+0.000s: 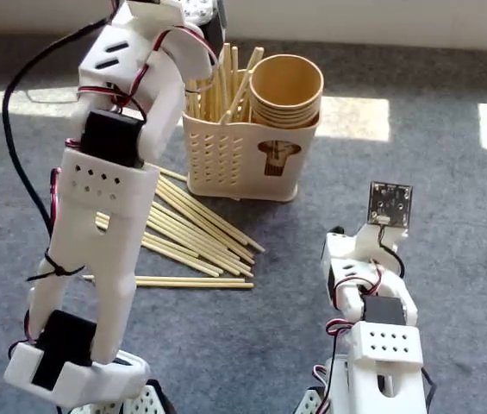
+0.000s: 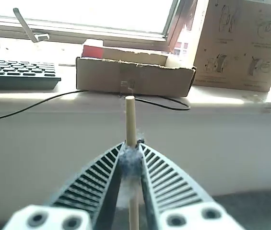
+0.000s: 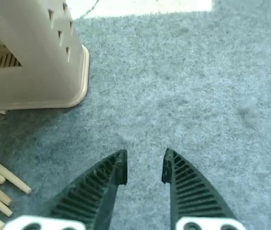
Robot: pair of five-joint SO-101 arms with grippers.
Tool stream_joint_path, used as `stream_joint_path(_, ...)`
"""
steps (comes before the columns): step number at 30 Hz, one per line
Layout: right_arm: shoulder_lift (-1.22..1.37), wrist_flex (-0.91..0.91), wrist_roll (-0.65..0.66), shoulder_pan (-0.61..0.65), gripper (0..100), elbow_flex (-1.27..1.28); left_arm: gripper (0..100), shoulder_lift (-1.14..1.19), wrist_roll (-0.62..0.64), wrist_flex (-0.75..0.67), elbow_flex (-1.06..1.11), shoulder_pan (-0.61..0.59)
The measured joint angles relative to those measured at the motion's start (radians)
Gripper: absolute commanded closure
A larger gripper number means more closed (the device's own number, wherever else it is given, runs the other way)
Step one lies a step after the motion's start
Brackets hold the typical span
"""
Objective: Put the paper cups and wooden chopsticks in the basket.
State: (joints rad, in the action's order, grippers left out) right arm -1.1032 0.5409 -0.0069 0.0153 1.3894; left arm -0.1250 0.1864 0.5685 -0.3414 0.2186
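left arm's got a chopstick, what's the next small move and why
Probably ease the left hand down into the basket before letting go. It is shut on one chopstick, and the high view puts that arm raised beside the basket's rim, where paper cups and other chopsticks already stand. Loose chopsticks wait on the carpet.

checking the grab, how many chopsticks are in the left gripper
1: a single chopstick clamped in the left gripper, sticking out past its tips. I see no second one behind it. None in the right gripper, open above the carpet.
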Motion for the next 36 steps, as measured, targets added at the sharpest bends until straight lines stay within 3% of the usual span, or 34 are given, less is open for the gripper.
stream_joint_path(7, 0.000, -0.064, 0.000, 0.000, 86.5, 0.038, 99, 0.000, -0.035, -0.144, 0.180, -0.008)
stream_joint_path(11, 0.000, -0.069, 0.000, 0.000, 86.5, 0.038, 87, 0.002, -0.035, -0.146, 0.216, -0.009)
stream_joint_path(13, 0.000, -0.069, 0.000, 0.000, 86.5, 0.038, 82, 0.000, -0.035, -0.126, 0.216, -0.015)
stream_joint_path(20, 0.000, -0.069, 0.000, 0.000, 86.5, 0.038, 83, -0.046, -0.035, -0.031, 0.219, -0.074)
stream_joint_path(36, 0.000, -0.069, 0.000, 0.000, 86.5, 0.043, 87, -0.095, -0.035, 0.227, 0.226, -0.399)
